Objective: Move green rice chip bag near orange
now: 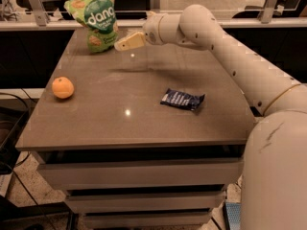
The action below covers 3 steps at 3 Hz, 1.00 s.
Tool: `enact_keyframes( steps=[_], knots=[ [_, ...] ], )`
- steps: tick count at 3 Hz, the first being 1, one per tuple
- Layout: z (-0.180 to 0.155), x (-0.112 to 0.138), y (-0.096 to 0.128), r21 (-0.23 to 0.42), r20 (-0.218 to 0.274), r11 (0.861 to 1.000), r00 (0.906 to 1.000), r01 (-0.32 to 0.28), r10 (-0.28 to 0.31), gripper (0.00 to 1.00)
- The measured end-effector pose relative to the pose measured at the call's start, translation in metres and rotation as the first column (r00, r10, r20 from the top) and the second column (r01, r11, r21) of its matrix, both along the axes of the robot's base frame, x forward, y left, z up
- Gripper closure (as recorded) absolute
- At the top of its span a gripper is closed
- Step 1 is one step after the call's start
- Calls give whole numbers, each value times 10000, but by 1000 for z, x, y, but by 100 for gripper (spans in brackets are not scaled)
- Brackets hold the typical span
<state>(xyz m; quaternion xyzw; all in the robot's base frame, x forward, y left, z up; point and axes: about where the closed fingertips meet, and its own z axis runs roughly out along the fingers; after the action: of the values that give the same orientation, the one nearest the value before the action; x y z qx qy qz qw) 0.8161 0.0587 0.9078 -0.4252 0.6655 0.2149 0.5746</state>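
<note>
Upright crinkly green rice chip bag (96, 18), white "dang" lettering; gripper (117, 44) just beside it, opening unclear; orange (63, 87) well apart.

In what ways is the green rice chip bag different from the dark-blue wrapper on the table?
The green rice chip bag stands upright; the dark-blue wrapper lies flat. The bag is much larger than the wrapper. The gripper hovers beside the bag, far from the wrapper. Both rest on the table.

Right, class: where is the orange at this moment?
The orange sits near the left edge of the table, in front of the green chip bag; the claw hovers beside that bag at the back.
</note>
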Motion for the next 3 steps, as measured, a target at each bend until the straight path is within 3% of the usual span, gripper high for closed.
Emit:
enact_keyframes(
  steps=[1, 3],
  knots=[
    [0, 1, 3, 214, 167, 9997, 9998, 90, -93, 0],
    [-8, 46, 40, 1031, 551, 9947, 9985, -50, -7, 0]
  ],
)
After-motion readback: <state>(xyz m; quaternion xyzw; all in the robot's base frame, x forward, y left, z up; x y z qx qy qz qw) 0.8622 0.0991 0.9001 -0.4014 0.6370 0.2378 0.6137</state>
